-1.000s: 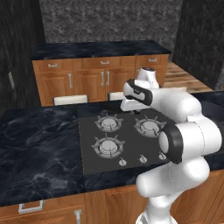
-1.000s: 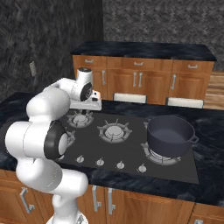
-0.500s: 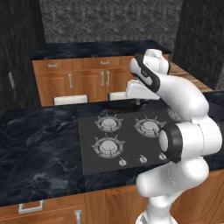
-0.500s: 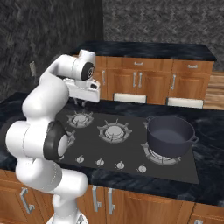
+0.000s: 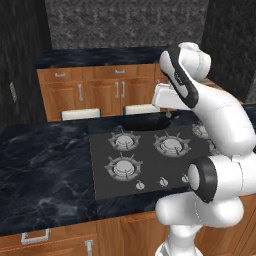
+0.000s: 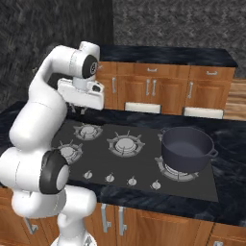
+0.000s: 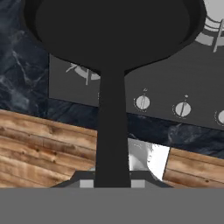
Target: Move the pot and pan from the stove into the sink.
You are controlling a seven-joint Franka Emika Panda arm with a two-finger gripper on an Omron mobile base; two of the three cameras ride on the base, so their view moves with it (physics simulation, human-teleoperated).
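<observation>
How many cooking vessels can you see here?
2. The pot sits on the stove's front right burner; the pan is held by its handle in the pincer, near the stove's back edge.

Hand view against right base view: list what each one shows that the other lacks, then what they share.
The hand view alone shows the pan, its long handle running down to the pincer, which is shut on it, lifted above the stove with wooden floor beneath.

The right base view alone shows the pot sitting on a right-hand burner, plus the cabinets behind the counter.

Both show the stove with its burners and knob row, and the dark marbled counter.
</observation>
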